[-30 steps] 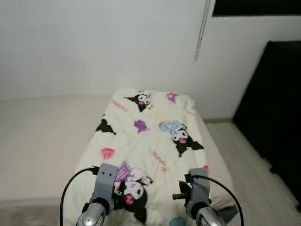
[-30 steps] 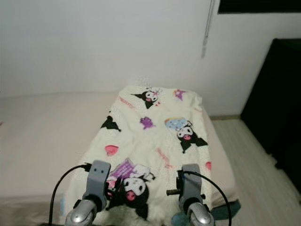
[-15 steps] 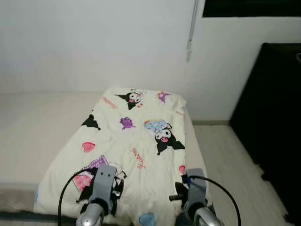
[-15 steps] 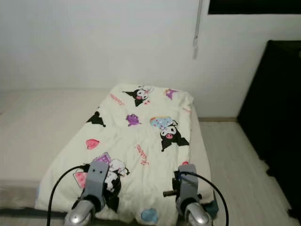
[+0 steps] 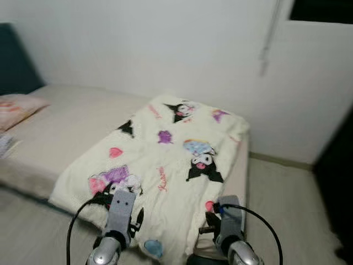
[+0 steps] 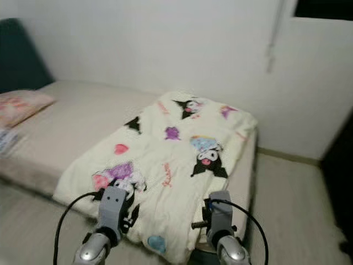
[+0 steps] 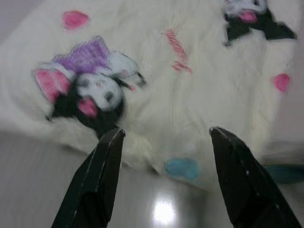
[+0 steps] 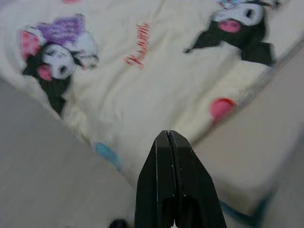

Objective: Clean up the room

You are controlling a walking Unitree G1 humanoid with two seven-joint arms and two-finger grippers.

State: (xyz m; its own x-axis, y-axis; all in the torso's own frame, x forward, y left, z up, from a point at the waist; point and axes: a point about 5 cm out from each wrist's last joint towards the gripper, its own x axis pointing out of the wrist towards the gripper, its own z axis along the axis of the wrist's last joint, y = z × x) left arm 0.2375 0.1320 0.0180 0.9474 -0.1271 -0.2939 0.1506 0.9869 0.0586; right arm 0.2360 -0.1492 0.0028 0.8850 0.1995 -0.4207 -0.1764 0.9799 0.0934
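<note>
Against a plain white wall (image 5: 138, 44), a low bed (image 5: 66, 118) is stretching across the room, its beige mattress lying bare on the robot's left side. Spread over the right part of the bed, a cream blanket (image 5: 165, 160) printed with black-and-white cartoon characters, pink hearts and purple shapes is lying fairly flat, its near edge hanging over the mattress side toward the pale floor (image 5: 33, 232). A pink pillow (image 5: 16, 105) is resting at the far left end of the bed, beside a dark headboard (image 5: 16, 61) in the corner. A thin cord (image 5: 268, 38) is hanging down the wall on the right, just left of a dark window (image 5: 322, 11), and a dark piece of furniture (image 5: 339, 165) is standing at the right edge of the room.

Both arms are being held out low in front of the robot, above the floor just before the blanket's hanging edge. The left gripper (image 7: 164, 137) is holding its fingers wide apart with nothing between them, the blanket's edge showing beyond them. The right gripper (image 8: 167, 137) is keeping its fingers pressed together, gripping nothing, pointing at the blanket's corner and the bare mattress side.
</note>
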